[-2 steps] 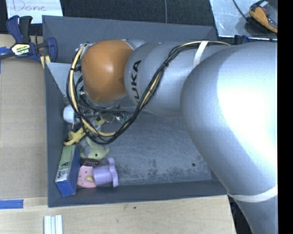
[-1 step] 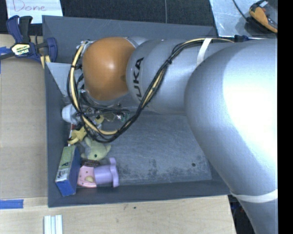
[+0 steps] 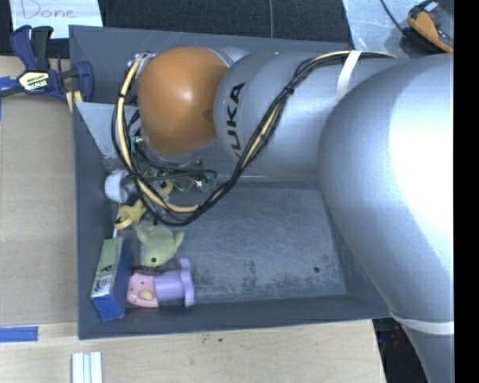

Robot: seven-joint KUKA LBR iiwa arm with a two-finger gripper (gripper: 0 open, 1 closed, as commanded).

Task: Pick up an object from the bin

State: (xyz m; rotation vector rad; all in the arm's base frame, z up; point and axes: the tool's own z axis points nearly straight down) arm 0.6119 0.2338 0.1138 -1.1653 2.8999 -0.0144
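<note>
Reaching across the bin (image 3: 263, 246), arm (image 3: 287, 118) (orange-capped) hangs above toys (image 3: 158, 246).

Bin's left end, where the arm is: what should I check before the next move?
1. Things to pick: ok; pale green toy, pink and purple toy and green box lie bunched by the left wall of the bin.
2. Approach: ok; orange cover is over the upper left corner.
3. Anything held: cannot tell; hidden beneath the cover.
4. Snag risk: cannot tell; cables hang close above the yellow thing.
</note>
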